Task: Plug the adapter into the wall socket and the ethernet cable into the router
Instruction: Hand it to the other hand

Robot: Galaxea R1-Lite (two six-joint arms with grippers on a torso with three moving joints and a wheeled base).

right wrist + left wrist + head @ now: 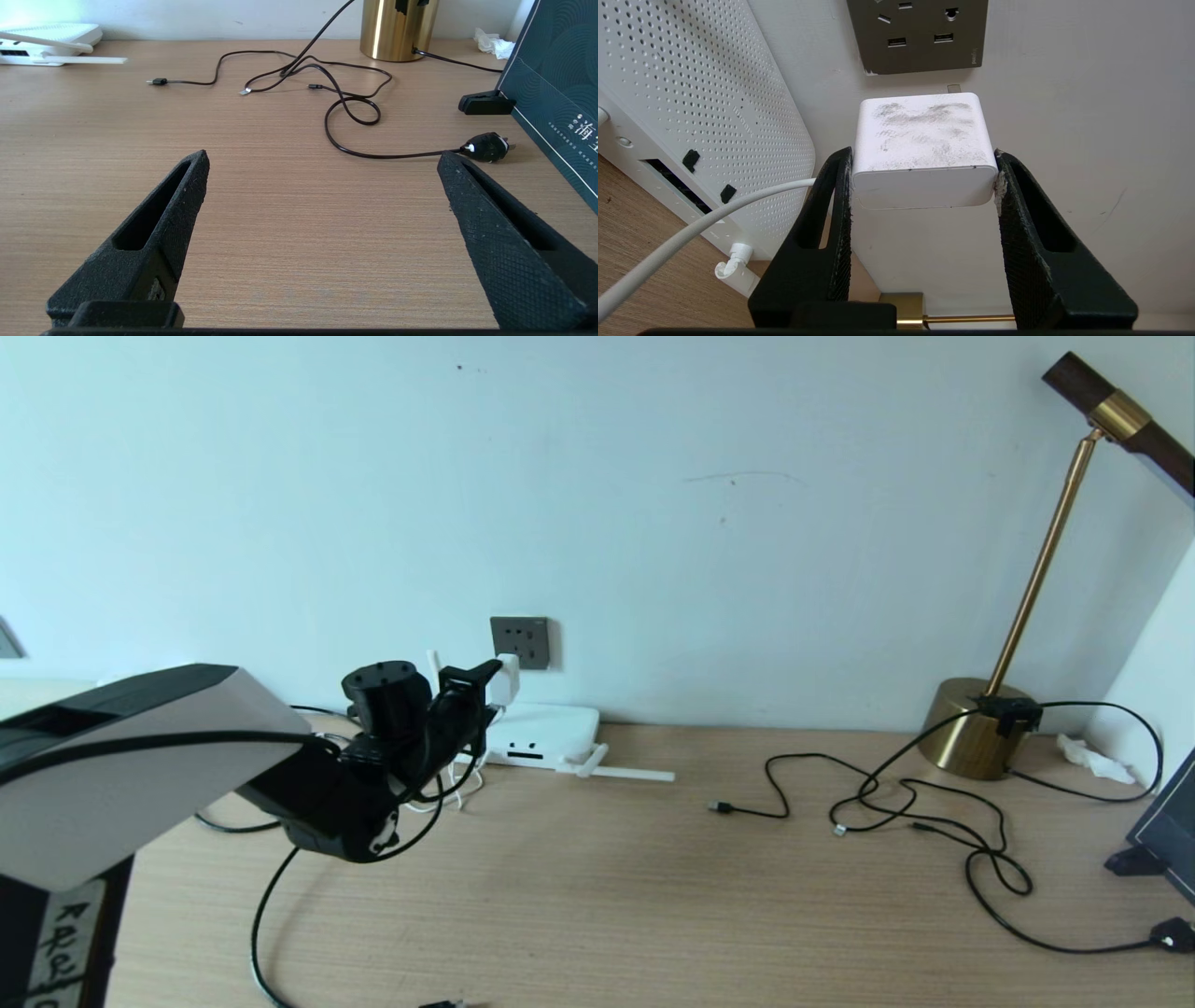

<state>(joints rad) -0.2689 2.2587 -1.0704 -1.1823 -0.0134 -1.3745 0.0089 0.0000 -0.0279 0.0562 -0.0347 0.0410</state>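
My left gripper is shut on the adapter, a white rounded cube smudged with grey, held by its two sides. Its thin white cord trails off toward the router. In the head view the adapter hangs close to the wall, just beside the lower left corner of the dark grey wall socket and not in it. The router lies flat against the wall below. The black ethernet cable lies on the desk at front left. My right gripper stands open over bare desk.
A brass lamp stands at the back right, with thin black cords looping over the desk in front of it. A black plug and a dark blue board on a stand are at the right edge. A crumpled tissue lies by the lamp.
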